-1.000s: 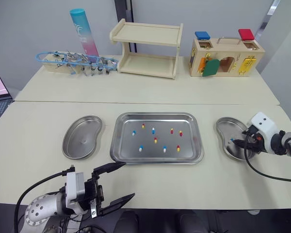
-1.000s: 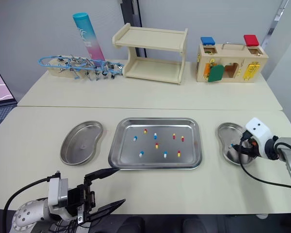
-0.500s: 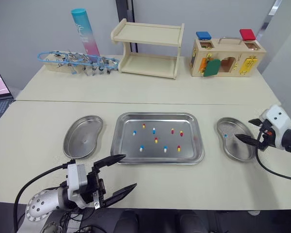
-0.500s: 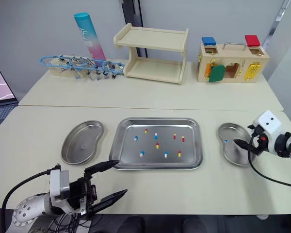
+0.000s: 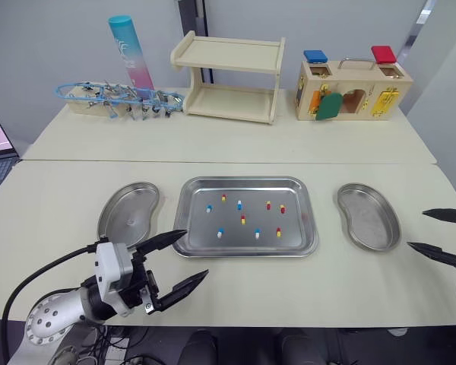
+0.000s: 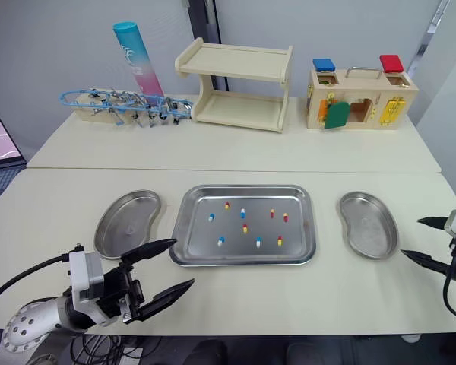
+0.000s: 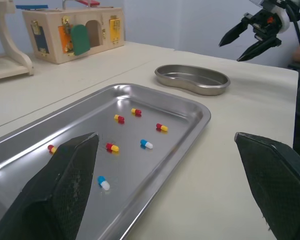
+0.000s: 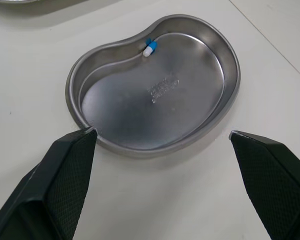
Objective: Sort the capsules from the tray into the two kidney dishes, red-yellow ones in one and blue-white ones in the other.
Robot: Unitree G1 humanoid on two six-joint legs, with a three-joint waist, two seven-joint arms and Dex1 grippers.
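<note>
Tray [image 5: 313, 220] sits mid-table w/ mixed caps [image 5: 243, 220] scattered inside. L dish [image 5: 129, 217] looks bare. R dish [image 5: 368, 220]: R wrist view picks out one blue-white cap [image 8: 149, 47] against the inner wall; from head cam it's too small to tell. L gripper [image 5: 197, 252] spread wide, empty, just off tray's near-left corner. R gripper [image 5: 416, 230] also wide, empty, beside R dish, not touching. L wrist view shows it raised beyond the dish.

The tray [image 5: 245, 181] sits mid-table [image 5: 53, 190], nearer the front edge, with capsules [image 5: 242, 220] scattered in it. One kidney dish [image 5: 128, 214] is just left of it. The other dish [image 5: 368, 216] is just right, with a single capsule [image 8: 149, 47] inside. Back edge: clip rack [image 5: 114, 97] left, shelf [image 5: 228, 77] middle, latch box [image 5: 352, 91] right.
</note>
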